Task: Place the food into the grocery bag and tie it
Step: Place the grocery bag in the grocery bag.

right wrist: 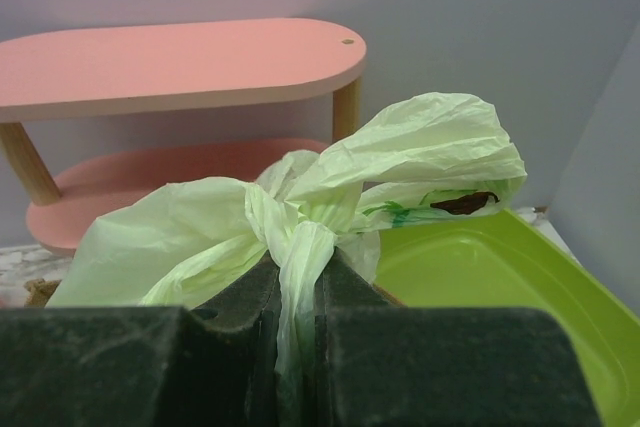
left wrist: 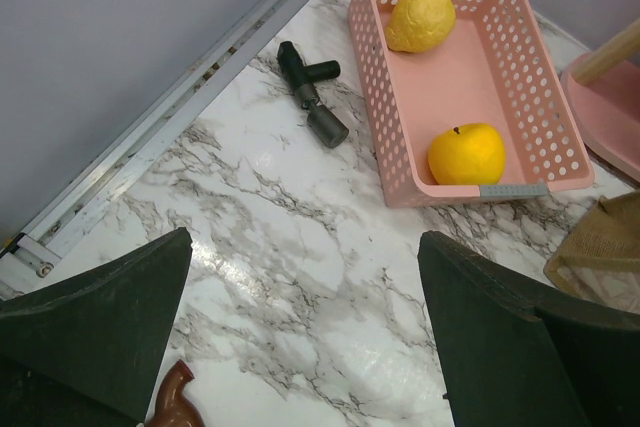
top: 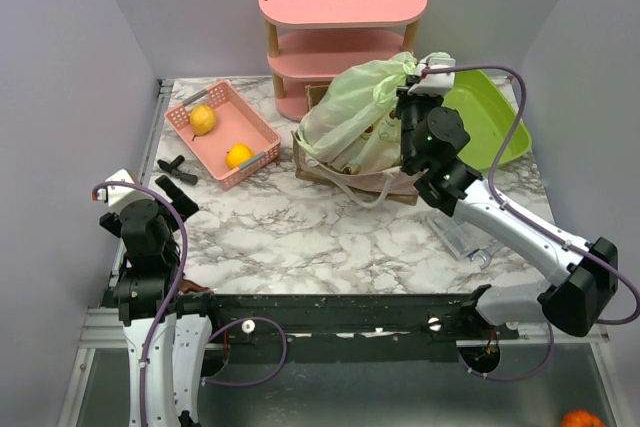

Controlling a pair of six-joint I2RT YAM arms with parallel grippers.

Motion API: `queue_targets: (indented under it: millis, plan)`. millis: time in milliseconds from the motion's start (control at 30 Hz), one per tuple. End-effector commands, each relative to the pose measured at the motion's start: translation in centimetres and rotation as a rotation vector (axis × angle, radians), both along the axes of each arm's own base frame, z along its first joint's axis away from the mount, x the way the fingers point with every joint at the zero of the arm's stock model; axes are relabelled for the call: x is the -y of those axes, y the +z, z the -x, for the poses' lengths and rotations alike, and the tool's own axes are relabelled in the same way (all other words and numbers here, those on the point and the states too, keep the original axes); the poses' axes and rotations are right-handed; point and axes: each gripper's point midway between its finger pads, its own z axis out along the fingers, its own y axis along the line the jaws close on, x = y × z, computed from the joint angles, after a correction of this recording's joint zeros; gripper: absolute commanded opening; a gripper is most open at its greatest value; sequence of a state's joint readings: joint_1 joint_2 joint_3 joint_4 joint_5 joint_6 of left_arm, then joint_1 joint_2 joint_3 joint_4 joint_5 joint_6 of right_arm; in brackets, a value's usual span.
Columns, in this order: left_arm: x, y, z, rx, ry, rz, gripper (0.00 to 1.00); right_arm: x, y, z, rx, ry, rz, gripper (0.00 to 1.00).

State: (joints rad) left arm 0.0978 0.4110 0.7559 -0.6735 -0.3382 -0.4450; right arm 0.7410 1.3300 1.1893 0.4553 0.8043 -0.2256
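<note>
The right gripper (right wrist: 297, 287) pinches a twisted strip of the thin pale-green plastic grocery bag (top: 355, 112). The bag sits bunched and gathered at its neck, upper centre-right in the overhead view, atop a brown bag (top: 305, 159) before a pink three-tier shelf (top: 343, 7). At lower left, the left gripper (left wrist: 305, 242) hangs with fingers spread wide, holding nothing, above the marble table (left wrist: 300, 287) near a pink perforated basket (left wrist: 395, 117).

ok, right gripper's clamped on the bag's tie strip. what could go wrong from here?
1. The right gripper pinches only a thin twisted strip of the grocery bag below the knot; a hard pull may tear it or let it slip.
2. The left gripper hangs open near the pink basket, so nothing braces the bag; it could drag or tip instead of tightening.
</note>
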Motion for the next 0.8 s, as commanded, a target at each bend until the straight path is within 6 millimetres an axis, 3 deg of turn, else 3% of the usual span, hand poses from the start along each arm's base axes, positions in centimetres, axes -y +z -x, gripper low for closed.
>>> queue_targets:
  millis: [0, 167, 333, 400, 500, 767]
  plan:
    - [0.3, 0.4, -0.3, 0.023, -0.022, -0.004, 0.99, 2.5, -0.1, 1.2, -0.001, -0.05, -0.05, 0.01]
    - [0.3, 0.4, -0.3, 0.026, -0.024, -0.004, 0.99, 1.4, -0.8, 1.5, -0.022, 0.036, -0.056, 0.01]
    - [0.3, 0.5, -0.3, 0.029, -0.024, -0.004, 0.98, -4.8, -2.2, 2.0, -0.072, 0.369, -0.044, 0.01]
    - [0.3, 0.5, -0.2, 0.03, -0.022, -0.005, 0.98, -7.6, -3.3, 2.3, -0.116, 0.505, -0.048, 0.01]
    - [0.3, 0.5, -0.3, 0.03, -0.023, -0.005, 0.99, -10.3, -6.3, 1.9, -0.225, 0.593, -0.047, 0.01]
    - [0.3, 0.5, -0.2, 0.034, -0.021, -0.005, 0.99, -12.7, -12.8, 0.8, -0.385, 0.617, -0.097, 0.01]
